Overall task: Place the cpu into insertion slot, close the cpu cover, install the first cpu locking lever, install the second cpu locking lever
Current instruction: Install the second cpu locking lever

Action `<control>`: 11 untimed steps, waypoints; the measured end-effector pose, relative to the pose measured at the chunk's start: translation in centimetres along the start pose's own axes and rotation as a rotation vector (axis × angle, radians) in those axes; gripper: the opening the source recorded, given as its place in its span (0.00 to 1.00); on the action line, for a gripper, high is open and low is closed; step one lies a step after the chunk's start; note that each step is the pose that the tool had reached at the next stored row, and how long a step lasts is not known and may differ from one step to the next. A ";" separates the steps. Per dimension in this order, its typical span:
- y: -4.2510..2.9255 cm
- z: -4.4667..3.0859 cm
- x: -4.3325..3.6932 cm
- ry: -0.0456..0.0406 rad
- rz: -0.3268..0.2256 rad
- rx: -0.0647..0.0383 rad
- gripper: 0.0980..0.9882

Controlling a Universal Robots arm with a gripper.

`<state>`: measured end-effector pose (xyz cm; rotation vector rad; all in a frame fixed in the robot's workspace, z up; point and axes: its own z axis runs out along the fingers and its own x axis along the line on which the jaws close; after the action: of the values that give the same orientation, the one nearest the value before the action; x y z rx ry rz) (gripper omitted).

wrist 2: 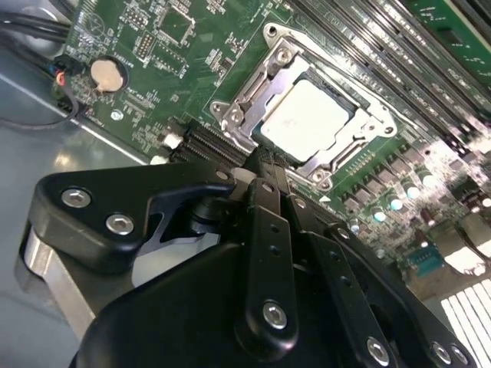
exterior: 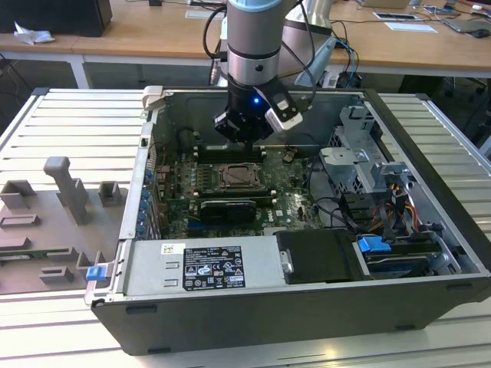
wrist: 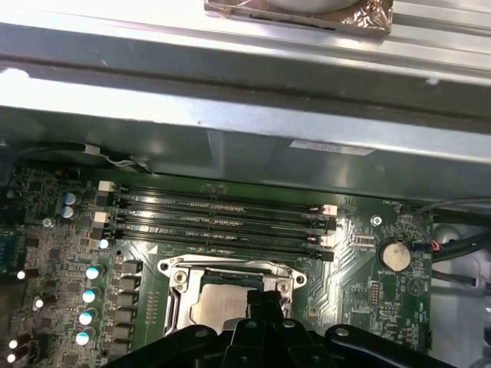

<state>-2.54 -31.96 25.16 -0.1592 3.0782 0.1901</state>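
Inside the open black computer case (exterior: 430, 146), above the green circuit board: black gripper (wrist 2: 265, 172), fingers drawn together, holding nothing. Just below it, pale silvery square cpu (wrist 2: 311, 119) seated in the silver-rimmed insertion slot (wrist 2: 230, 115), framed by the thin silver-grey cpu cover (wrist 2: 337, 157).

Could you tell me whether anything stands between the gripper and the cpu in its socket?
Nothing visible does: in the second wrist view the gripper hovers by the socket edge, and the cpu sits bare inside the cpu cover.
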 end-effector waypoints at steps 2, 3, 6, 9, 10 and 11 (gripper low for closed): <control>0.01 -0.22 0.00 0.0000 0.000 0.000 0.01; -0.05 -0.23 0.00 0.0000 0.000 0.000 0.01; -0.32 -0.26 0.02 0.0000 0.000 0.000 0.01; -0.73 -0.32 0.07 0.0000 0.000 0.000 0.01; -0.87 -0.33 0.08 0.0000 0.000 0.000 0.01; -0.99 -0.35 0.09 0.0001 0.000 0.000 0.01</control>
<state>-2.55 -32.99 25.38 -0.1593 3.0782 0.1900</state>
